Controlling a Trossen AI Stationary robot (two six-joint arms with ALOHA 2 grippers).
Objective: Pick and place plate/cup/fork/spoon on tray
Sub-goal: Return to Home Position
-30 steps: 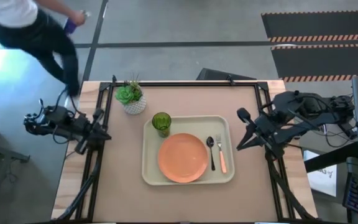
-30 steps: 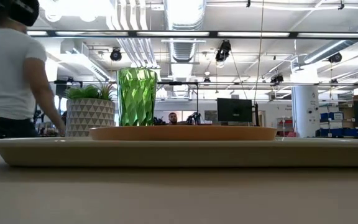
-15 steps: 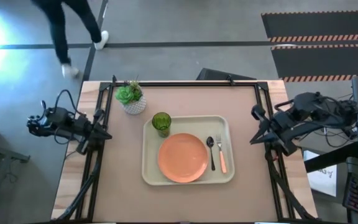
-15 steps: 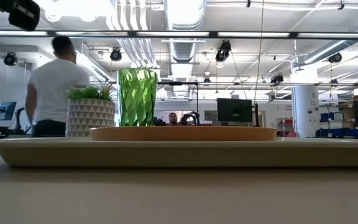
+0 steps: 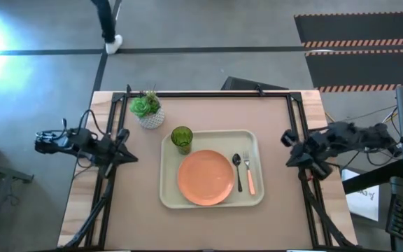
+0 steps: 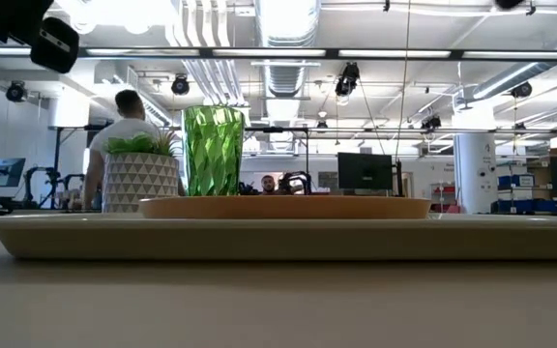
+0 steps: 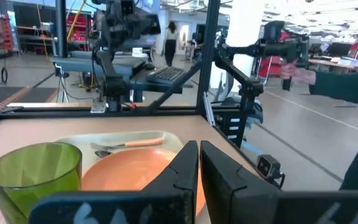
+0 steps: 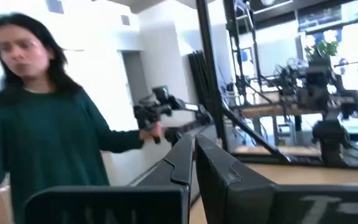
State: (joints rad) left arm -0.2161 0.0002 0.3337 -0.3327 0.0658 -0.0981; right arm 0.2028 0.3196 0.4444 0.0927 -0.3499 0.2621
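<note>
- Four items already sit on tray (image 5: 166,192): plate (image 5: 206,177), cup (image 5: 181,138), spoon (image 5: 237,168), fork (image 5: 248,175).
- Right gripper (image 5: 287,138) has pulled back to table's right edge, fingers pressed together, empty.
- Left gripper (image 5: 126,148) parked at left edge, closed, empty.
- Task looks complete.

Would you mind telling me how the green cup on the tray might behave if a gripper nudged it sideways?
The cup stands upright and is taller than it is wide, so a high push would probably tip it. It looks thin and translucent, likely light, so a low push may slide it across the tray.
</note>
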